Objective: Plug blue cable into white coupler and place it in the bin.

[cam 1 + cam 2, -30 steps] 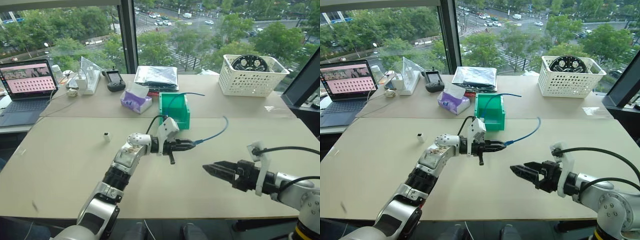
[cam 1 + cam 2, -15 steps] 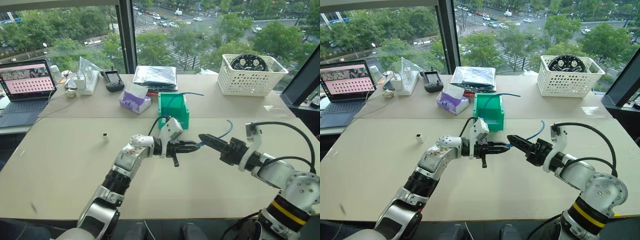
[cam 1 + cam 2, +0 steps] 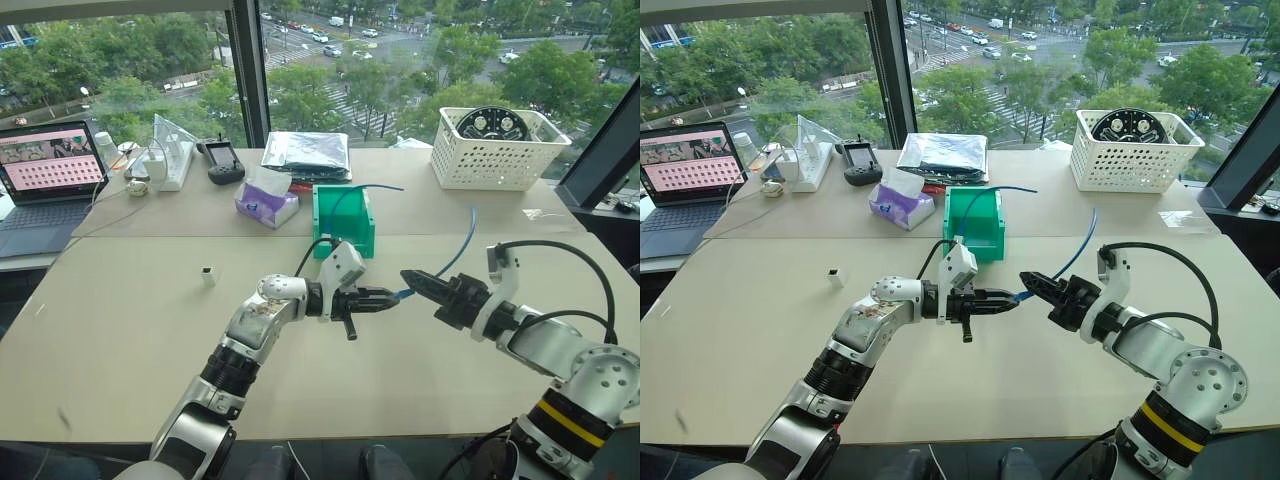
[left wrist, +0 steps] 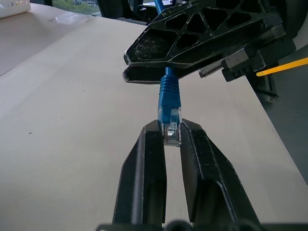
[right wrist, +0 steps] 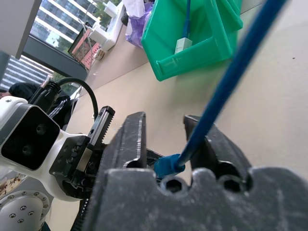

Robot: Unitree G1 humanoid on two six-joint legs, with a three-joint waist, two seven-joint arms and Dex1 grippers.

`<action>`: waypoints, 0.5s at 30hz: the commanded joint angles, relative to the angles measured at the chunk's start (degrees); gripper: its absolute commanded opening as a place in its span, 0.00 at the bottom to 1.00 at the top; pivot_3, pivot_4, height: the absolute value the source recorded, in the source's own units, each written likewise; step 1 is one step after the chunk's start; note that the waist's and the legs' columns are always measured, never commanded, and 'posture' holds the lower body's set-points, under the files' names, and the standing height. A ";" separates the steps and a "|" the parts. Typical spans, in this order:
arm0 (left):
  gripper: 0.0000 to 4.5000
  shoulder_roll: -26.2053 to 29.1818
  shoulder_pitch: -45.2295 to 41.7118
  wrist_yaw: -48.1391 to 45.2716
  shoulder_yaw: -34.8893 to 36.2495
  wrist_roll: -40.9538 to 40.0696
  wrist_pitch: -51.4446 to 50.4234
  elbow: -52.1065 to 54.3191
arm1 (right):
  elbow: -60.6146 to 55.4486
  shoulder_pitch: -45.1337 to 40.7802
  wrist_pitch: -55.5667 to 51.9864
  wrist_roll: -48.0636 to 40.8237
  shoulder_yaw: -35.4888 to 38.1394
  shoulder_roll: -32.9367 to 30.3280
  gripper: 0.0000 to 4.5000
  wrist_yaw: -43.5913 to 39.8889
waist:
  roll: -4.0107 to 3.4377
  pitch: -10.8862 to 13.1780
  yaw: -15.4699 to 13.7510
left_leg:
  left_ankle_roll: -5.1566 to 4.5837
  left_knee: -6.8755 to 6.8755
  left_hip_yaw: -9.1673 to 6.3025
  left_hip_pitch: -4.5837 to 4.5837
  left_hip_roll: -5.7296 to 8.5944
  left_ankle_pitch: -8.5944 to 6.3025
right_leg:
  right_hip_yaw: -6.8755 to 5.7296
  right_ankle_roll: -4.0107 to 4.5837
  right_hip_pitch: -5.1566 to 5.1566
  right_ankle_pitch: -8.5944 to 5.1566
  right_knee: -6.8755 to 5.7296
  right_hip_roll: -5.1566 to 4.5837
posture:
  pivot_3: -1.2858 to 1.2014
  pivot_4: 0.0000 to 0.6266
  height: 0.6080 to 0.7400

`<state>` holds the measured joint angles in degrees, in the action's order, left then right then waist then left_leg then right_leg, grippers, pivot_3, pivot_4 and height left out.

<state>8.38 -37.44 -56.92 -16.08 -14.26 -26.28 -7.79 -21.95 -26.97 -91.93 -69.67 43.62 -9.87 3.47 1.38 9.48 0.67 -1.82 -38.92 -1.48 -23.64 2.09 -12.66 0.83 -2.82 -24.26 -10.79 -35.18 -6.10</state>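
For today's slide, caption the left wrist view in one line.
Left end effector pinches the clear plug of the thin blue cable while the right end effector closes on the cord above the beige table.

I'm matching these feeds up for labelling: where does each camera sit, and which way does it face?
Left eye: on the head, looking forward and down over both arms at the table and green bin.
Right eye: beside it, same scene.
Left wrist: along the left claw, shut on the blue cable plug, toward the right claw.
Right wrist: along the right claw, toward the left arm and bin.
Shared: both wrist views show the cable's plug end.
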 commanded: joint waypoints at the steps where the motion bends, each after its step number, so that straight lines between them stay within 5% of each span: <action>1: 0.01 -0.45 -1.02 0.26 -0.09 -0.49 1.19 0.83 | -0.74 0.75 1.43 -6.29 -0.52 -0.66 0.02 2.16 | 0.00 0.00 0.01 | 0.00 0.00 0.00 0.00 0.00 0.00 | 0.00 0.00 0.00 0.00 0.00 0.00 | 0.52 0.24 0.91; 10: 0.01 -0.79 -1.00 0.60 -0.38 -0.33 2.03 0.31 | 0.96 5.27 12.28 -20.54 -6.47 -5.74 0.02 11.40 | 0.00 0.01 0.05 | 0.00 0.01 0.01 -0.02 -0.01 0.00 | 0.01 -0.03 0.00 -0.02 0.06 0.00 | 0.52 0.24 0.91; 15: 0.01 -0.63 -0.59 0.53 -0.44 -0.57 2.15 0.59 | 1.00 9.78 19.53 -28.44 -11.78 -12.14 0.37 16.37 | 0.00 0.01 0.04 | -0.02 0.02 0.01 -0.05 -0.03 -0.01 | 0.01 -0.09 0.01 -0.06 0.12 0.00 | 0.52 0.24 0.91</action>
<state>7.96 -37.48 -56.74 -16.56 -14.58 -25.03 -7.91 -19.68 -18.44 -76.30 -93.65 33.47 -19.56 18.12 1.37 9.49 0.71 -1.83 -38.90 -1.46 -23.71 2.07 -12.67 0.84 -2.93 -24.26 -10.86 -35.04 -6.10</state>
